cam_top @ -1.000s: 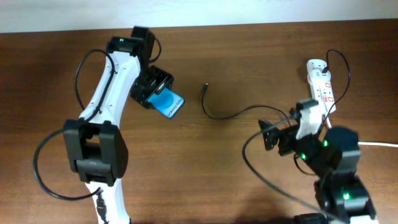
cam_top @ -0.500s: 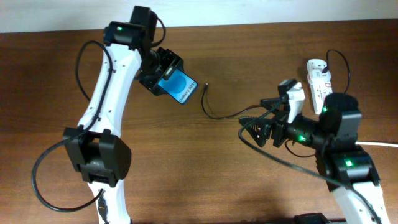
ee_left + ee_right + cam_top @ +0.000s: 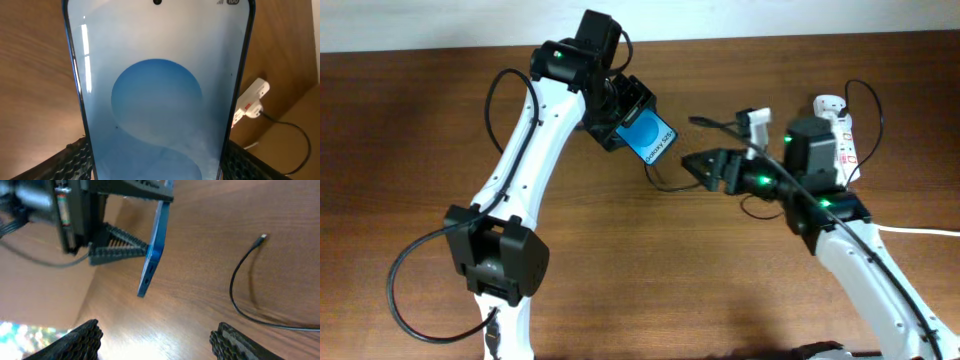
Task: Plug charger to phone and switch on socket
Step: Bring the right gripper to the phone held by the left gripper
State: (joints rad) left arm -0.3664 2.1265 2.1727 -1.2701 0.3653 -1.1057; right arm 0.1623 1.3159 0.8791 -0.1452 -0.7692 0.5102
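Left jaws, clamping the blue-screened blue phone (image 3: 648,133), swung toward the far edge's middle; right jaws, open and empty, followed. Thin black charger cable (image 3: 232,289) lies unplugged from the phone.

Even, fairly bright light with soft shadows on the table (image 3: 410,120); vertical glare streaks the phone (image 3: 160,100) screen.

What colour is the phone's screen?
The phone screen is blue, with a darker blue circle; clearest in left wrist view.
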